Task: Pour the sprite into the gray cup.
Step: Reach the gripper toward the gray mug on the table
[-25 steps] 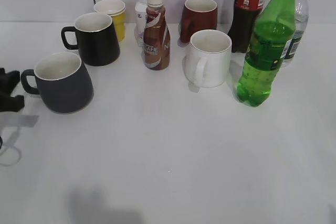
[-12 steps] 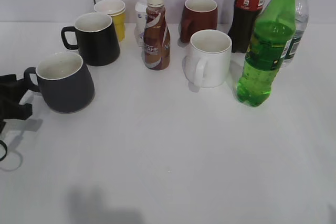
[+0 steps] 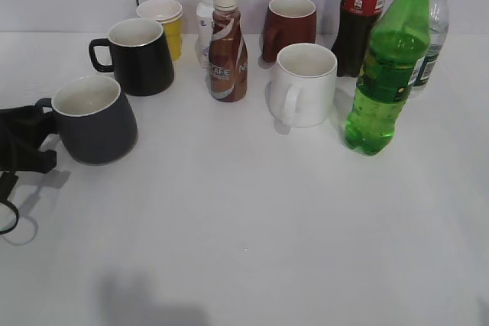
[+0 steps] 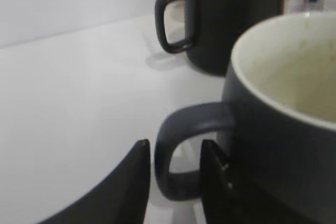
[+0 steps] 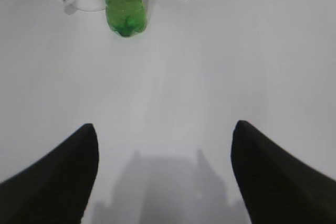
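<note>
Straddling the loop handle of the gray cup [image 4: 283, 124], the left hand [image 4: 173, 182] has its two dark fingers on either side of the loop, one outside it and one between the loop and the cup's wall; whether they press the handle cannot be told. From outside, the left hand [image 3: 27, 143] sits just left of the gray cup [image 3: 93, 120], which stands upright on the white surface [image 3: 244, 219]. Behind the gray cup stands a black mug [image 3: 140, 56], and farther right of it a white mug [image 3: 304, 85]. The sprite [image 3: 387, 66] stands upright well to the right of the gray cup, beyond the white mug. The right hand [image 5: 165, 174] hangs spread wide over bare surface, holding nothing, with the sprite [image 5: 123, 1] well ahead of it.
</note>
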Tool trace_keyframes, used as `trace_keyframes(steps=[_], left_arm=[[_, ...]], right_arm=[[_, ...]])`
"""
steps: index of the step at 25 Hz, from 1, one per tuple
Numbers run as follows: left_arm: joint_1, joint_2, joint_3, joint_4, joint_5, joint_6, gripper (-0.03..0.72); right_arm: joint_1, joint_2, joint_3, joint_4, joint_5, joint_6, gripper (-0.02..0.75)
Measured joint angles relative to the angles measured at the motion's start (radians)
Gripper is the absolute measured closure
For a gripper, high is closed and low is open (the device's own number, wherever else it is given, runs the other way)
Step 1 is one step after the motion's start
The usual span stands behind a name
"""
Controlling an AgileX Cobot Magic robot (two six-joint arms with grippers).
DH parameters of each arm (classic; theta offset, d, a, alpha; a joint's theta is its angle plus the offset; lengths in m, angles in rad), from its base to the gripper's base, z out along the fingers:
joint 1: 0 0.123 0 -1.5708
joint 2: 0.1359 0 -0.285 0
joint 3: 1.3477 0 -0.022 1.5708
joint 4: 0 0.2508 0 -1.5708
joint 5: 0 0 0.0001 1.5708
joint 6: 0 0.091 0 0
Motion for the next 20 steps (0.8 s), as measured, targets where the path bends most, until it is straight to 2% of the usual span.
trace_keyframes(steps=[14, 16, 20], left_arm=[[0.000, 0.041, -0.059, 0.011, -0.011, 0.000, 0.435], [0.000, 0.041, -0.064, 0.024, -0.006, 0.000, 0.466], [0.000, 0.045, -0.069, 0.033, 0.005, 0.004, 0.622]], right_arm=[[0.000, 0.000, 0.000, 0.000, 0.000, 0.001, 0.151], [0.000, 0.000, 0.000, 0.000, 0.000, 0.001, 0.151], [0.000, 0.000, 0.000, 0.002, 0.000, 0.001, 0.151]])
